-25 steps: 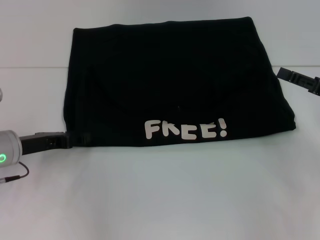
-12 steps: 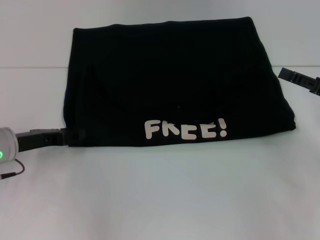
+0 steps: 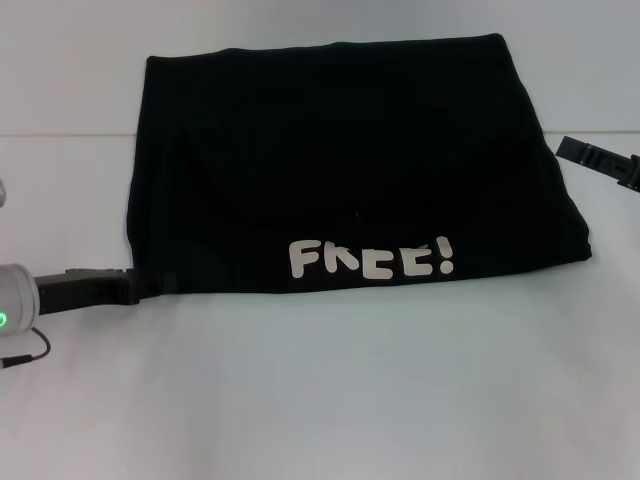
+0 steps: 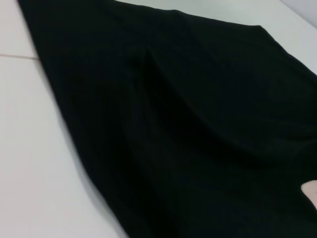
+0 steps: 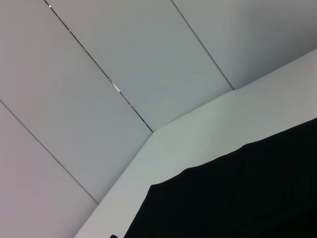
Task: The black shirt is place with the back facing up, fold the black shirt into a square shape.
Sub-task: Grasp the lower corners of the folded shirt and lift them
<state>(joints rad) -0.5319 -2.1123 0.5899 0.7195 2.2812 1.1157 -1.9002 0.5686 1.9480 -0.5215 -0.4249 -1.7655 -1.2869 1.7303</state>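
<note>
The black shirt (image 3: 340, 160) lies folded into a wide rectangle on the white table, with a white "FREE!" print (image 3: 372, 259) along its near edge. My left gripper (image 3: 150, 283) is low at the shirt's near left corner, touching or overlapping the fabric edge. The right gripper (image 3: 578, 151) hovers just off the shirt's right edge, apart from it. In the left wrist view the black shirt (image 4: 188, 124) fills most of the picture, with soft creases. The right wrist view shows the black shirt (image 5: 247, 198) from its far corner.
The white table (image 3: 320, 400) extends bare in front of the shirt and on both sides. Grey wall panels (image 5: 124, 59) rise behind the table's far edge. A thin cable (image 3: 30, 352) hangs from my left wrist.
My left arm shifted only slightly at the shirt's near left corner. The shirt and the right arm have barely moved.
</note>
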